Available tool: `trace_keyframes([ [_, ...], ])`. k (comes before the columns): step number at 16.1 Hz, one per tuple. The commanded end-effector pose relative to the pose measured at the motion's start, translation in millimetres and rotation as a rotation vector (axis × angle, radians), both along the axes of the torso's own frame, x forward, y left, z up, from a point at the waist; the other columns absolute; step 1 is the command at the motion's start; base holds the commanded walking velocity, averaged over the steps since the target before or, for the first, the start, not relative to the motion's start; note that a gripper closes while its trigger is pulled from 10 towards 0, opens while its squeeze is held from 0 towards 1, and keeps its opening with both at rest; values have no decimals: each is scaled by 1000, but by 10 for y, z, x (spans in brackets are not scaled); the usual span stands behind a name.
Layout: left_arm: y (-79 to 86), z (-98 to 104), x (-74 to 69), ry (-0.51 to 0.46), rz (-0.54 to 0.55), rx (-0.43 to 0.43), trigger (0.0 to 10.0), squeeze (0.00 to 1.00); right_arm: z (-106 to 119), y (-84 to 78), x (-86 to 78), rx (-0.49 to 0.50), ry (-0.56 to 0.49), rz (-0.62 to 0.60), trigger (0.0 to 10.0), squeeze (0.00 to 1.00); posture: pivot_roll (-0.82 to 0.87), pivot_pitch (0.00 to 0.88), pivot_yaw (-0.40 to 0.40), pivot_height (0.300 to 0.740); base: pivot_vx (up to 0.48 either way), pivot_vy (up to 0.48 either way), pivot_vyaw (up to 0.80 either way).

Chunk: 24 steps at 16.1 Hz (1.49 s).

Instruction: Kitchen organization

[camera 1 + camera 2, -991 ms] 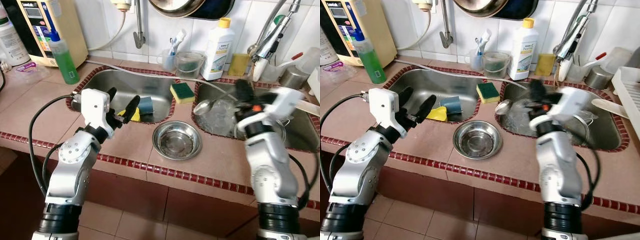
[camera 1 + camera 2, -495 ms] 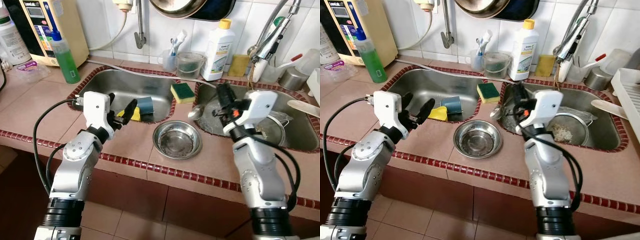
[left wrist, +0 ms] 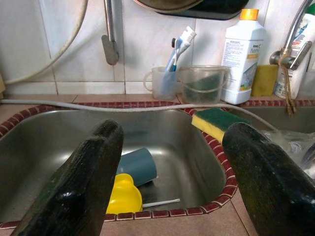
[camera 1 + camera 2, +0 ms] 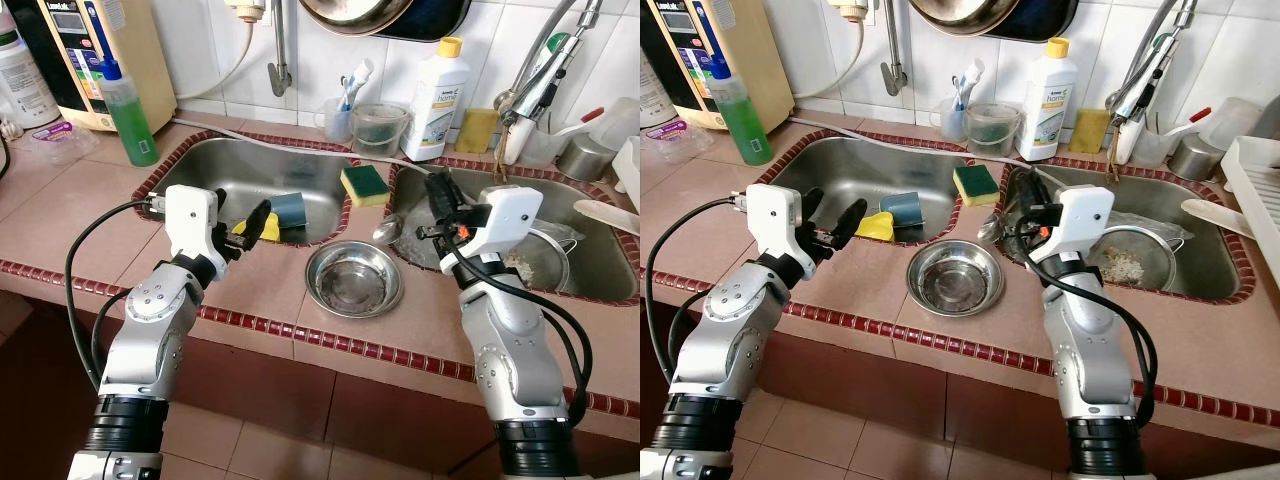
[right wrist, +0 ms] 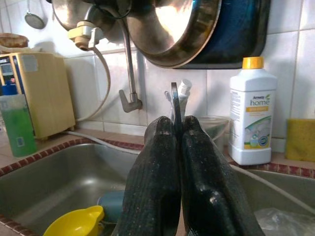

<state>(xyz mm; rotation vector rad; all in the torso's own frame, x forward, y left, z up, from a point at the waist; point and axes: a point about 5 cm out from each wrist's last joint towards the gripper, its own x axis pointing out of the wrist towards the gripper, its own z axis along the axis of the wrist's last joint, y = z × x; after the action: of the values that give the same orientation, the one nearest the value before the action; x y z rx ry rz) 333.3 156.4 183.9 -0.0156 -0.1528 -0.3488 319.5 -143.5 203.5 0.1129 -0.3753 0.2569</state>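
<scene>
1. The right gripper (image 4: 437,198) is pinched tight on a spoon (image 4: 388,230) (its thin handle pokes up between the fingers (image 5: 153,162)), just right of the steel bowl (image 4: 354,280).
2. The left gripper (image 4: 240,212) gapes wide with nothing in it, left of the bowl, at the near rim of the left sink (image 4: 215,160).
3. A yellow scoop (image 3: 122,194) and blue cup (image 3: 137,166) lie in that sink.
</scene>
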Motion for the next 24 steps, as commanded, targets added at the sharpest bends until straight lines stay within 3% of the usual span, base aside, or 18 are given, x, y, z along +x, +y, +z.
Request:
trace_keyframes([
  [1, 28, 19, 19, -3, 16, 8, 10000, 0, 0, -1, -13, -9, -10, 1, 10000, 0, -82, 77, 5, 740, 0, 274, 0],
  [16, -7, 13, 35, 2, 2, 3, 10000, 0, 8, 32, -42, -41, -33, 1, 10000, 0, -97, 80, 11, 740, 0, 301, 0],
  [20, -3, 20, 33, 1, -1, 6, 10000, 0, 98, 19, -63, 65, -75, 14, 10000, 0, -92, 77, 14, 740, 0, 310, 0],
  [24, -7, 31, 36, -1, -5, 8, 10000, 0, 118, -9, -59, 110, -80, 7, 10000, 0, -90, 72, 16, 740, 0, 316, 0],
])
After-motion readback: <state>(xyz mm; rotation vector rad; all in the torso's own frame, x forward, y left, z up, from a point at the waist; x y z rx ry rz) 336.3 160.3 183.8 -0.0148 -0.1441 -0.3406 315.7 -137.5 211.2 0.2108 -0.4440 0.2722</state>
